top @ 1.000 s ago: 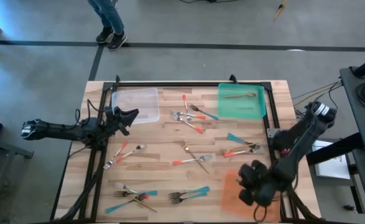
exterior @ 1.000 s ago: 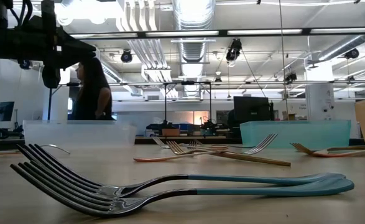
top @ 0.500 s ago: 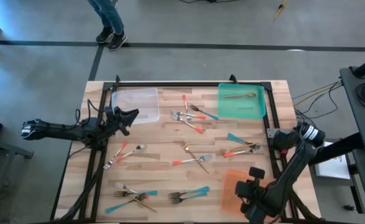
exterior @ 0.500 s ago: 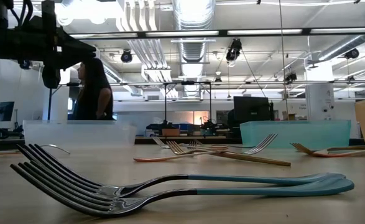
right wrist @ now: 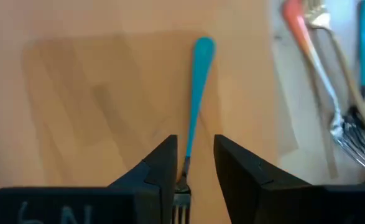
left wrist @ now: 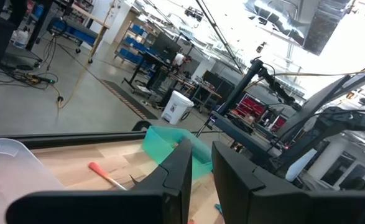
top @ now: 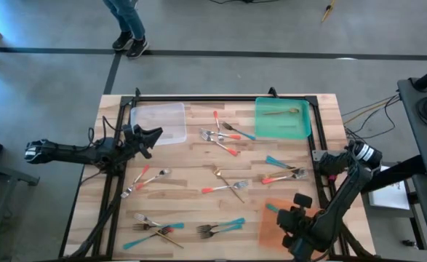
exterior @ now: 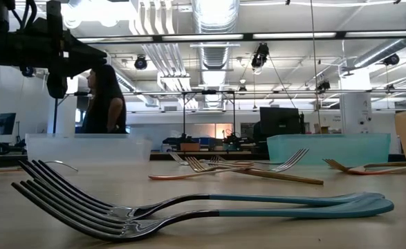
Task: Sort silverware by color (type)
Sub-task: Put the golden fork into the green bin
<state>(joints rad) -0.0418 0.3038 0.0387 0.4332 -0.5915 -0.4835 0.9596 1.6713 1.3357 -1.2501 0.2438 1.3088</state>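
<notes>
While the right tool (right wrist: 192, 163) sits over the orange tray (right wrist: 95, 93) with its fingers parted around a teal-handled fork (right wrist: 194, 93) lying in it, the left tool (left wrist: 194, 177) hangs nearly closed, empty, near the clear tray (top: 158, 120). Those forks look light, stiff and slippery, so I'd pinch mid-handle.

My wooden table (top: 198, 175) carries scattered silverware (top: 220, 188), a clear tray (top: 158, 122), green tray (top: 281, 118) and orange tray (top: 275, 222).

hidden: teal fork (right wrist: 194, 93) tines behind jaws | orange tray (top: 270, 224) partly under right arm
</notes>
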